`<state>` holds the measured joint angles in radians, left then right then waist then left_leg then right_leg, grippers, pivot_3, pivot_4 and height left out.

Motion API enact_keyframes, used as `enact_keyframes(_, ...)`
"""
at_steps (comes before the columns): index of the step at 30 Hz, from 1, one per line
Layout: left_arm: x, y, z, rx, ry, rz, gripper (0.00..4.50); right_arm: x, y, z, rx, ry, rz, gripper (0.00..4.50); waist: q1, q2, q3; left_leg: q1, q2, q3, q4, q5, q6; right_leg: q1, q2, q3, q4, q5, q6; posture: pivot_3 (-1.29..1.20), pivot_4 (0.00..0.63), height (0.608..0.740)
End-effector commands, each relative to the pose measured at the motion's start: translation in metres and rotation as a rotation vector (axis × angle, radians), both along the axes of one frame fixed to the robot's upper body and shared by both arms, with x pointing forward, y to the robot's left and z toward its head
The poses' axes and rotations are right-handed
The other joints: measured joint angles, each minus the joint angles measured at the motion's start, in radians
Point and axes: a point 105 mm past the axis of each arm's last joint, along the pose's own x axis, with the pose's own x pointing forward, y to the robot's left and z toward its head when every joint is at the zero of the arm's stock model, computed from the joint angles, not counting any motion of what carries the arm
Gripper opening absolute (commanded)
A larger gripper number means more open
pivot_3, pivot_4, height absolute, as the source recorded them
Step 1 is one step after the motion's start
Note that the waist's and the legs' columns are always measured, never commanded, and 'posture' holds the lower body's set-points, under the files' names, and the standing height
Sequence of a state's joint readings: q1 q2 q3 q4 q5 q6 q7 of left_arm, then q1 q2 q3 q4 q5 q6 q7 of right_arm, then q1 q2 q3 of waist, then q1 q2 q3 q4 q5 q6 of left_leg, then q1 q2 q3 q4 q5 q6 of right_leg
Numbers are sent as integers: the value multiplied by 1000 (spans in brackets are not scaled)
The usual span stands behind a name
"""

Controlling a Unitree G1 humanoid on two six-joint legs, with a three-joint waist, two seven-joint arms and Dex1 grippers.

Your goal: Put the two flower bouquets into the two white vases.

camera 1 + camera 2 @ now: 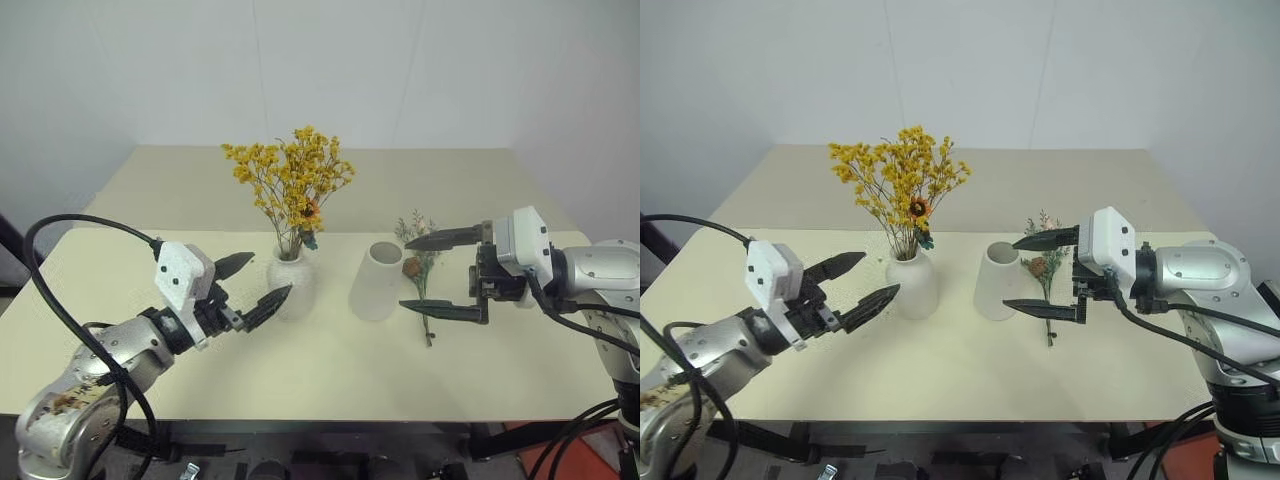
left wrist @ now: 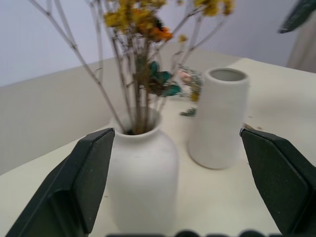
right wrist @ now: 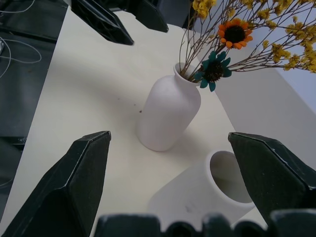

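Observation:
The bushy yellow bouquet [image 1: 292, 180] stands upright in the squat white vase [image 1: 300, 300] at the middle of the table. My left gripper [image 1: 270, 275] is open just left of this vase, its fingers level with the vase body and holding nothing. The taller wide-mouthed vase [image 1: 377, 282] stands empty to the right. Beside it the small grey-green sprig bunch with a pinecone [image 1: 413, 266] lies flat on the table. My right gripper [image 1: 405, 272] hangs open above that bunch, pointing left toward the tall vase. The right wrist view shows both vases [image 3: 168, 118] [image 3: 207, 192].
The beige table [image 1: 200, 360] has its front edge near me, and a second beige surface [image 1: 170, 185] runs behind it to a white wall. A black cable [image 1: 60, 300] loops over my left arm.

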<state>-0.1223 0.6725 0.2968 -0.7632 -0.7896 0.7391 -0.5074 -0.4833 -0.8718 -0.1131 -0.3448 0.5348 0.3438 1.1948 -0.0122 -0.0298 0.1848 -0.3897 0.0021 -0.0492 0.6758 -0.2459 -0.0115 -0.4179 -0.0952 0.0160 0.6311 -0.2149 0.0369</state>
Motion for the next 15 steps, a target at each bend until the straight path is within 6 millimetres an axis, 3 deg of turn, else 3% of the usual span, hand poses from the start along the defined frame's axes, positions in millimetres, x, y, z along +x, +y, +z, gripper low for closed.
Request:
enact_keyframes(1,-2,2,25,-16,-65,-75,4457,-6,-2,11,13,-58,9,4500,2,0,0,0,0,0,0,0,0,0,0,0,0,0,0,0,150,740)
enact_keyframes(7,19,-3,46,43,7,-191,4457,-5,-5,10,24,-20,8,4500,0,0,0,0,0,0,0,0,0,1,1,-1,0,0,0,0,150,740)
enact_keyframes(15,29,-28,52,184,94,-397,4457,-3,-24,9,33,51,-61,4500,-1,0,0,-1,0,0,0,0,0,-1,1,0,-1,0,0,0,150,740)
